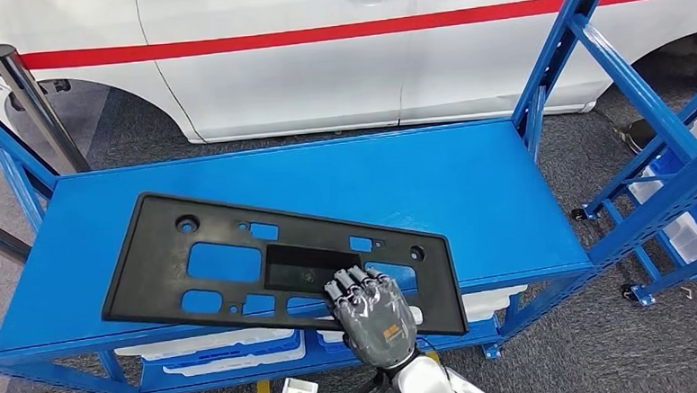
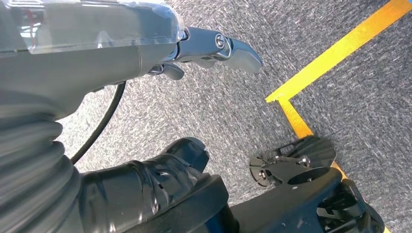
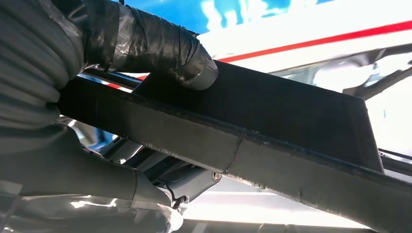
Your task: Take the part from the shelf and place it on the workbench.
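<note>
At the near edge of the blue shelf deck, toward five o'clock, the right hand clamps the black plastic panel: fingers lie across the top face beside the rectangular recess, and the right wrist view shows the thumb on one face and the remaining digits beneath, so the panel's edge is pinched between them. The panel, a long perforated plate, is held slightly skewed above the deck, its long axis running from ten o'clock to four o'clock, its near rim overhanging the deck's front lip a little. The left hand hangs beside the body over grey carpet and a yellow floor line; its fingers are loosely curled and hold nothing.

Step in hand, as judged: grasp secured, lift already begun. The next move calls for keeping the panel level and drawing it toward six o'clock, since a one-handed hold off centre may let the far end droop.

Blue uprights stand at two o'clock and nine o'clock; a white car closes twelve o'clock. Open room lies only at six o'clock.
</note>
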Motion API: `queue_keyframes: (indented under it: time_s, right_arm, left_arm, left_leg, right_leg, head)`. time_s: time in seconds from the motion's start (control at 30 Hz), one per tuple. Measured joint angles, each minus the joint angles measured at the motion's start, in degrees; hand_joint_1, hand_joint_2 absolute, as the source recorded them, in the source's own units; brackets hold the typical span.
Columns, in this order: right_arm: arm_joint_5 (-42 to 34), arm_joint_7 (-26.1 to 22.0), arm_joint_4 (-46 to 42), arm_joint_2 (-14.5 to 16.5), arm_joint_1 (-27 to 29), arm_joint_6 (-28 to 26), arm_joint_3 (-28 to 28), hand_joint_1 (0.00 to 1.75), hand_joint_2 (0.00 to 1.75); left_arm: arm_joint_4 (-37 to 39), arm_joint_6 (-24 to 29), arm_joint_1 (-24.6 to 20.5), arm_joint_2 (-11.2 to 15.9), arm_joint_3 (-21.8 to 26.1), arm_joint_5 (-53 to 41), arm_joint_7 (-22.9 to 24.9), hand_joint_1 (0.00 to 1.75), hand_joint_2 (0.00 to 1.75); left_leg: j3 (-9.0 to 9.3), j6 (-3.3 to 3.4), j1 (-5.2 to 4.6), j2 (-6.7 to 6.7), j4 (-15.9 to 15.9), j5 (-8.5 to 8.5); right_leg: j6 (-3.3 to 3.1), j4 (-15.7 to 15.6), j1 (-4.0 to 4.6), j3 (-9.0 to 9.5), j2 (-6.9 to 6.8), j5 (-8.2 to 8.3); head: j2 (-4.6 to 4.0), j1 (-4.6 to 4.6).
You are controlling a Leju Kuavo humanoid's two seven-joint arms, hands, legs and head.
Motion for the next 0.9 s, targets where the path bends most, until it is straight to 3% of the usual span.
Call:
queue_keyframes:
  time_s: [0.17, 0.3, 0.67, 0.9]
  right_arm:
    - [0.02, 0.85, -0.47, -0.88, -0.96, 0.03, 0.08, 1.75, 1.75]
    - [0.07, 7.21, -2.04, -4.59, -5.01, 0.76, 2.28, 1.75, 1.75]
    - [0.07, 7.8, -3.14, -6.15, -6.38, 0.8, 2.82, 1.75, 1.75]
    - [0.07, 7.53, -3.22, -6.17, -6.44, 0.79, 2.82, 1.75, 1.75]
  left_arm:
    - [0.0, 0.02, 0.0, 0.0, 0.0, 0.0, 0.08, 0.0, 1.75]
    - [0.0, 1.45, -0.04, -0.01, 0.0, -0.14, 0.04, 0.0, 1.75]
    - [0.0, 3.43, -0.17, -0.02, -0.1, -1.08, 1.35, 0.0, 1.75]
    - [0.0, 3.42, -0.21, -0.02, -0.13, -1.09, 1.38, 0.0, 1.75]
  left_leg:
    - [0.01, 0.0, 0.0, 0.0, 0.0, 0.0]
    - [0.01, 0.0, 0.0, 0.01, 0.0, 0.0]
    - [-0.03, 0.06, -0.13, -0.01, 0.11, -0.05]
    - [-0.14, 0.65, -0.42, -0.01, 0.3, -0.24]
  right_leg:
    - [0.0, 0.0, -0.01, 0.0, 0.0, 0.0]
    - [0.0, 0.0, -0.01, 0.0, 0.01, 0.0]
    - [0.04, -0.02, -0.15, -0.01, 0.0, 0.02]
    - [0.47, -0.19, -0.43, 0.04, 0.0, 0.11]
  head:
    - [0.0, 0.0]
    - [0.0, 0.0]
    - [0.0, -0.01]
    - [0.0, -0.01]
